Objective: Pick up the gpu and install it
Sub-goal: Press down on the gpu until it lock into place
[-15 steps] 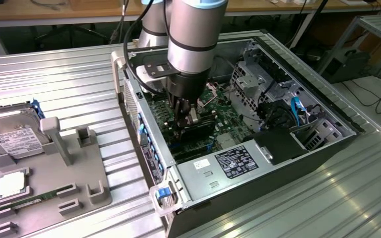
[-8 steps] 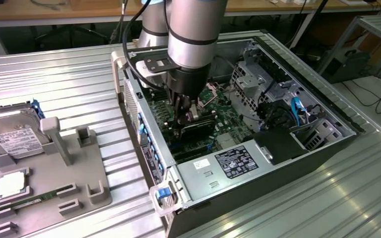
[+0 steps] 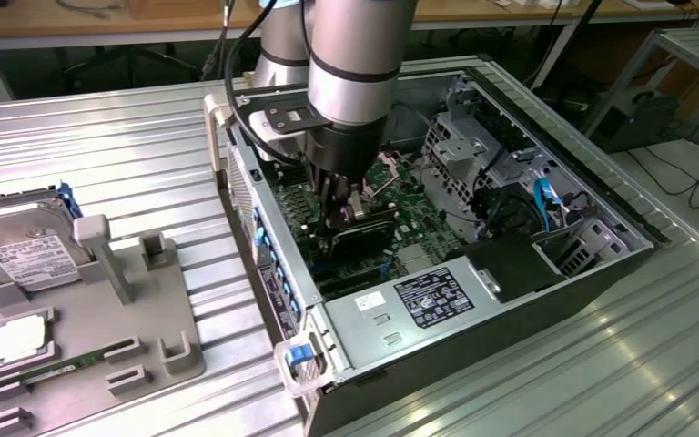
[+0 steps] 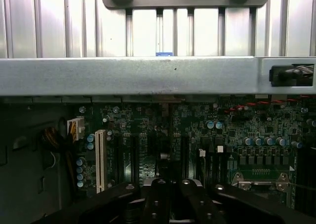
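Observation:
The arm reaches down into the open computer case (image 3: 279, 273), which lies on its side. My gripper (image 3: 345, 211) is low over the green motherboard (image 3: 420, 217), shut on the gpu (image 3: 364, 238), a dark card standing on edge just above the board's slots. In the wrist view the dark fingertips (image 4: 159, 200) sit close together at the gripper (image 4: 173, 204), over the motherboard (image 4: 247, 135) and its dark slots. A white slot (image 4: 100, 159) lies to one side. From the wrist the card is mostly hidden behind the fingers.
A power supply (image 3: 432, 296) with a label and drive cages (image 3: 483, 146) crowd the case around the board. At the exterior view's left, a grey holder (image 3: 143, 319) carries a silver hard drive (image 3: 28, 255), a square chip (image 3: 19, 339) and a green memory stick (image 3: 52, 371).

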